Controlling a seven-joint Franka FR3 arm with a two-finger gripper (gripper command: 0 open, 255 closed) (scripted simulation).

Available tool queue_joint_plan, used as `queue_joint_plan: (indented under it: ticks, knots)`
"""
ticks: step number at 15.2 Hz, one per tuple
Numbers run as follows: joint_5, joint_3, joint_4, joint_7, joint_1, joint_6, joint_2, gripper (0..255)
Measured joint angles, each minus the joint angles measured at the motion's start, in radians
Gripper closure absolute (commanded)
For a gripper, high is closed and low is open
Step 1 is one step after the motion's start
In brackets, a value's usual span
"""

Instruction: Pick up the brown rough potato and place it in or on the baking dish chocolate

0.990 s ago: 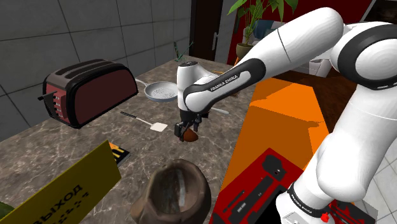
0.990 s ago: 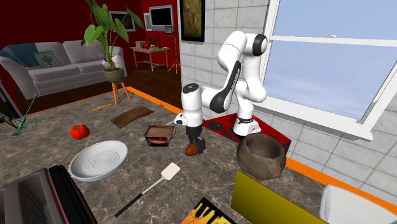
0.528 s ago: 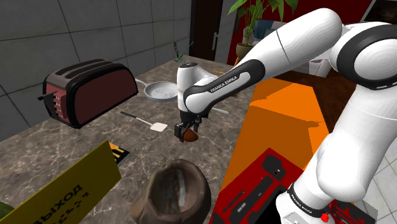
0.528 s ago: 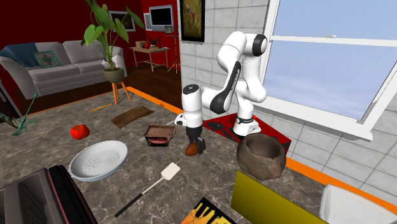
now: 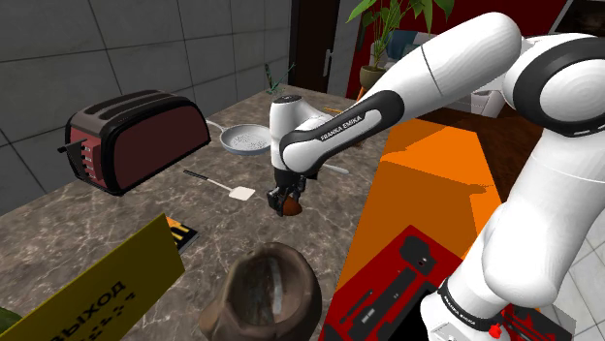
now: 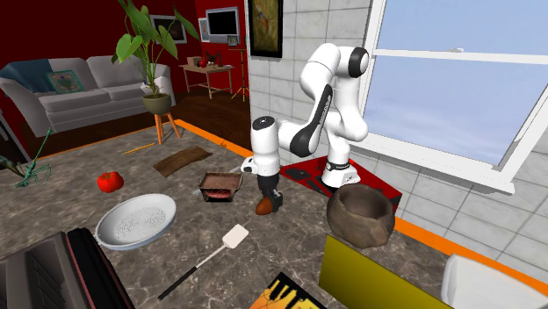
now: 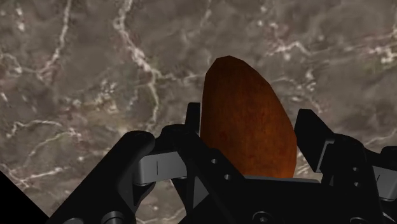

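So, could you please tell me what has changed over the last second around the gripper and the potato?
Very little. In the shoulder view the gripper has drawn in slightly on the potato, which now sits tucked between the fingers rather than sticking out sideways; the wrist view shows them clasping it. It has not visibly risen off the counter. The arm, baking dish, spatula and toaster stayed put.
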Motion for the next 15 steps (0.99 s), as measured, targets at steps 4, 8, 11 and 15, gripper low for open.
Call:
queue_joint_plan:
  ticks: [4, 8, 11, 15]
  knots:
    - [0.001, 0.000, 0.001, -0.001, 0.000, -0.005, -0.004, 255]
    - [0.008, 0.002, 0.024, -0.005, -0.001, -0.053, -0.030, 255]
    - [0.015, 0.002, 0.033, -0.010, -0.002, -0.088, -0.057, 255]
    - [0.020, 0.001, 0.062, -0.014, -0.003, -0.140, -0.080, 255]
